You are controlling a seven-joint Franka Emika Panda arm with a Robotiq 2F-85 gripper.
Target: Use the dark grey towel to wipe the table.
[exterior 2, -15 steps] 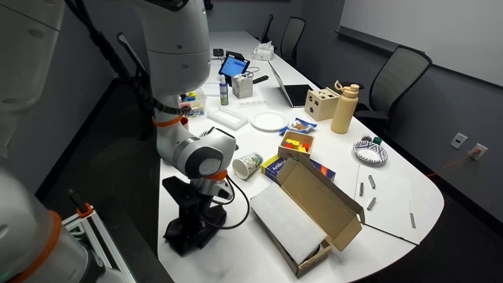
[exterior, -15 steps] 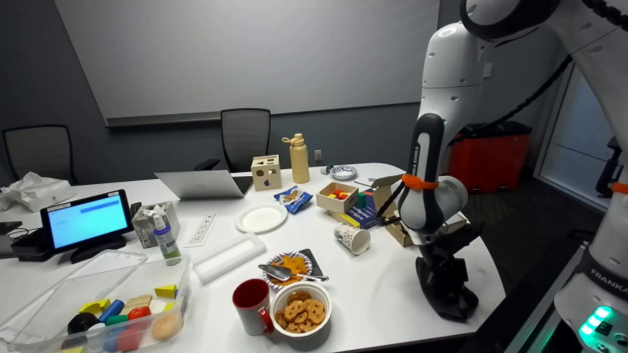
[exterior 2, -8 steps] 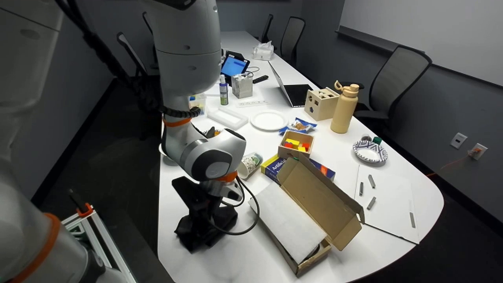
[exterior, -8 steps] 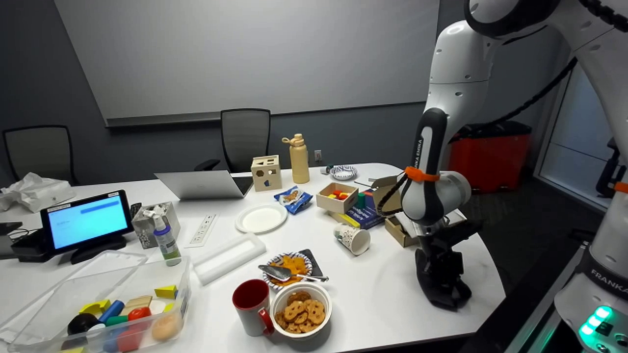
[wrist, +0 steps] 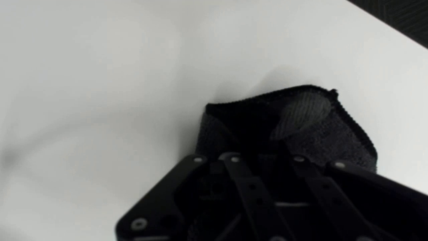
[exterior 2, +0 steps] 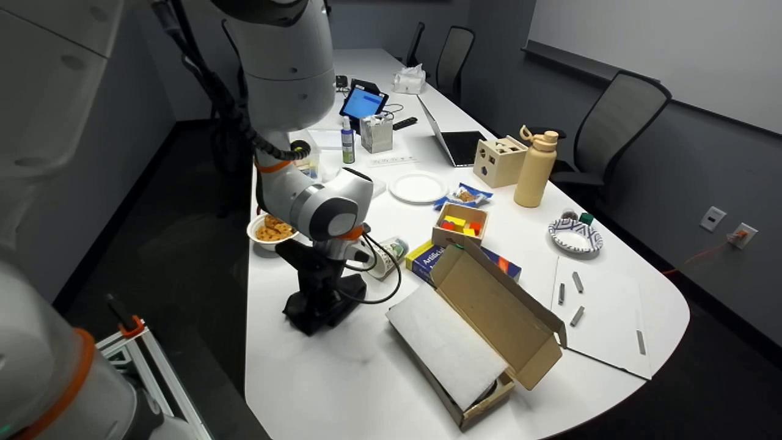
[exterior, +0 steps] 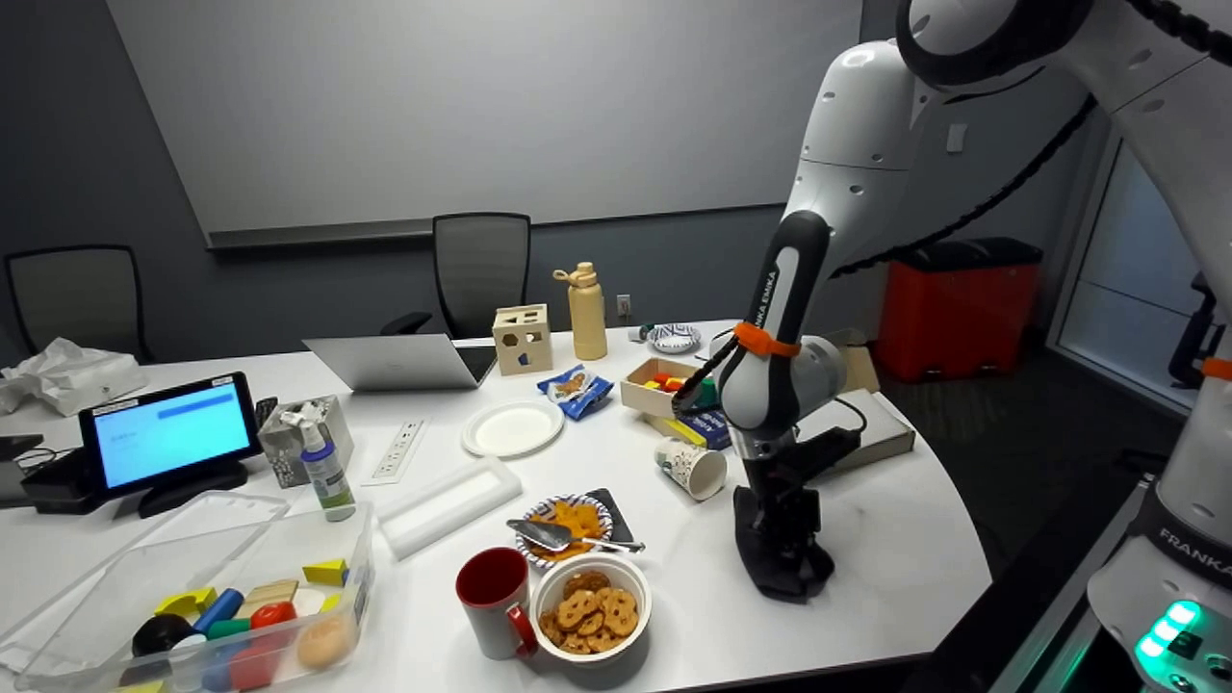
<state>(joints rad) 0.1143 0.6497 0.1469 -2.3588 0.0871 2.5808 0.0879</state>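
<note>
One dark grey cloth towel, matt, napped, ribbed at its black edging; one black gripper, smooth, with bright metal screw heads; one white table, smooth, softly reflective. In an exterior view, at eight o'clock, one glossy clear plastic box. In an exterior view, at two o'clock, one pale wooden cube, smooth; between four and five, one open brown cardboard box, matt.
</note>
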